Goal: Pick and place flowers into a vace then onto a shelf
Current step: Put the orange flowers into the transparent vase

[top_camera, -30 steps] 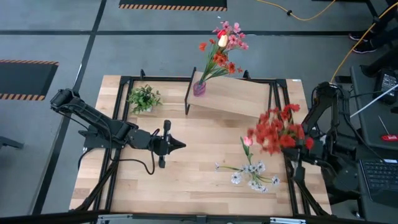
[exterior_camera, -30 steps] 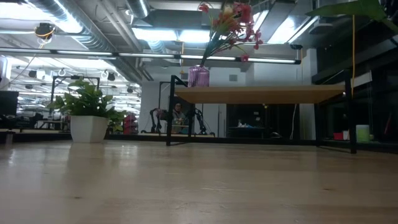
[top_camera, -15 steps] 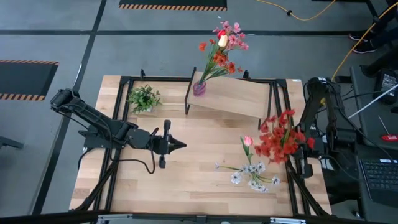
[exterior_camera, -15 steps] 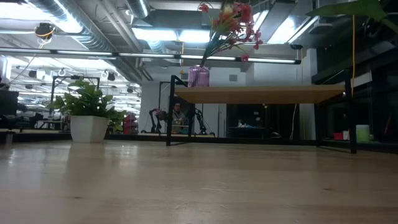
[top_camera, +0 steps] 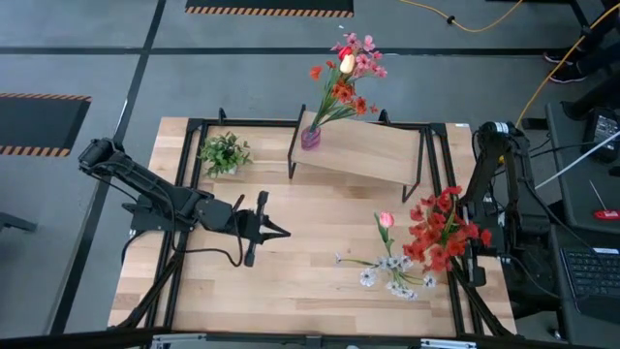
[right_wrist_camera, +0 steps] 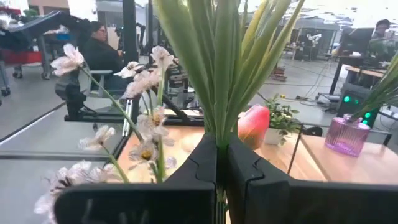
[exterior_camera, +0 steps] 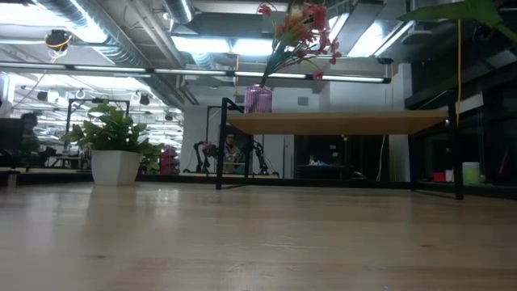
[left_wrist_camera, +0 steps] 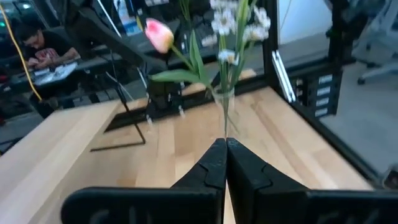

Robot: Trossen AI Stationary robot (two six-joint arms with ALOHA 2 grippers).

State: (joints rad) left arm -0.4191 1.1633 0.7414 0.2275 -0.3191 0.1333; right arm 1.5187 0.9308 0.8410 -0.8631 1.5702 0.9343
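Note:
My right gripper is shut on a bunch of red flowers above the table's right side. Its blooms hide the fingers in the high view. On the table beside it stand a white-flower spray and a pink tulip in a clear glass vase. The purple vase stands on the left end of the shelf and holds pink, red and orange flowers. My left gripper is shut over the table's middle, pointing at the standing flowers and touching nothing. My right gripper pinches the red bunch's green stems and leaves between its two fingers. The fingers come roughly level from the table's right side. The bunch is lifted clear of the table, and its leaves fan out beyond the fingertips.
A small leafy plant in a white pot stands at the far left of the table. Black frame rails run along the table's edges. Bare wood lies between the two arms. People sit at desks in the room beyond.
My right gripper has carried the red bunch toward the table's near edge and slightly to the right, keeping its hold. The blooms now hang close beside the pink tulip and white spray. The flowers on the table and in the vase have stayed put.

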